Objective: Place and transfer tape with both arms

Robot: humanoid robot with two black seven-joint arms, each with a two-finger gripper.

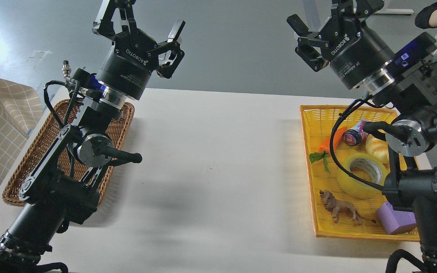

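From my seat at the controls, the tape is a fat roll of translucent yellow film, glossy on its outer wall, wound around a grey-white core whose hollow centre faces up and slightly toward me. It lies flat on its side in the yellow woven tray at the right of the white table, roughly in the tray's middle, with a black cable from my right arm crossing in front of its lower left edge.

Around it in the same tray: a toy carrot with green leaves to its upper left, a small dark-capped bottle lying tipped above it, a pale bread-like toy just beside its upper right, a brown toy lion standing below it, and a lilac block at the lower right — partly tucked under my arm.

My right gripper is raised well above the tray's far edge, fingers spread apart and holding nothing. My left gripper is likewise lifted high, its fingers splayed wide and empty, above the brown wicker basket that sits at the table's left end. A checked cloth hangs at the far left.
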